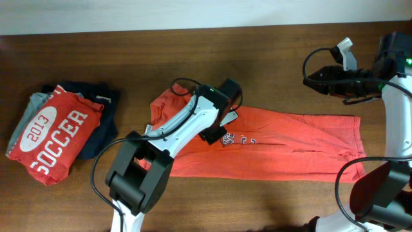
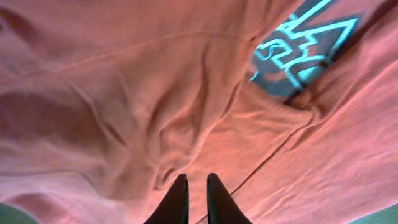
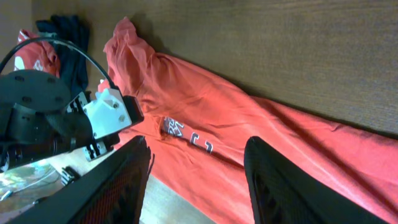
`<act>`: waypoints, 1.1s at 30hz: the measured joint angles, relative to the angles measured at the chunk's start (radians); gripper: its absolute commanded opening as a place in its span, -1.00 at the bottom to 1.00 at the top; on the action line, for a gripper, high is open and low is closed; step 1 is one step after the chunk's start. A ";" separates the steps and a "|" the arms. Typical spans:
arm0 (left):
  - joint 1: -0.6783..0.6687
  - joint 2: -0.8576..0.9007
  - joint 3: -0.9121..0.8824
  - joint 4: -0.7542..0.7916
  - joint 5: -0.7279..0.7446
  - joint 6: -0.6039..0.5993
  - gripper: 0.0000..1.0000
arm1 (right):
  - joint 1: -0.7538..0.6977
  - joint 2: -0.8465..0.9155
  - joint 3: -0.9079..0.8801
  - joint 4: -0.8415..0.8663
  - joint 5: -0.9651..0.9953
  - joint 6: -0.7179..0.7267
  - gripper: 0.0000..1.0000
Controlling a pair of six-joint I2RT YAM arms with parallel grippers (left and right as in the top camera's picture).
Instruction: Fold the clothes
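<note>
The orange-red T-shirt [image 1: 290, 145] is lying stretched in a long band across the middle of the dark wooden table [image 1: 193, 51]. Its navy print [image 1: 233, 139] is peeking out just beside the left claw [image 1: 214, 134]. That claw is hovering just above the cloth, slightly open and empty. The right claw [image 1: 311, 80] is hanging over bare wood beyond the shirt's far edge, toward the right, fingers spread and empty. At the table's left end a folded red soccer shirt [image 1: 55, 132] is sitting on dark garments [image 1: 106, 106]. A pale wall [image 1: 193, 13] is running behind the table.

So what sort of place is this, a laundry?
Likely a robot lab workbench, not a laundry: a left arm and right arm over a wooden table, an orange shirt, folded clothes.
</note>
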State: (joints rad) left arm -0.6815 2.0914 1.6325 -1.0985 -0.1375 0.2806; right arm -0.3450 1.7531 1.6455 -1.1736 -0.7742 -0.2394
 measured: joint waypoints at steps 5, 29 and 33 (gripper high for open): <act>-0.003 0.000 -0.035 0.068 0.020 0.000 -0.33 | 0.000 0.000 0.000 0.000 0.000 0.000 0.04; -0.003 0.045 -0.084 0.175 0.000 -0.003 -0.45 | 0.000 0.000 0.000 -0.003 0.000 0.009 0.04; -0.003 0.045 -0.084 0.201 -0.021 0.000 -0.60 | 0.000 0.000 0.000 -0.003 0.000 0.008 0.04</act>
State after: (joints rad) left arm -0.6846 2.1361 1.5482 -0.8970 -0.1581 0.2802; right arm -0.3450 1.7531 1.6455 -1.1767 -0.7746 -0.2310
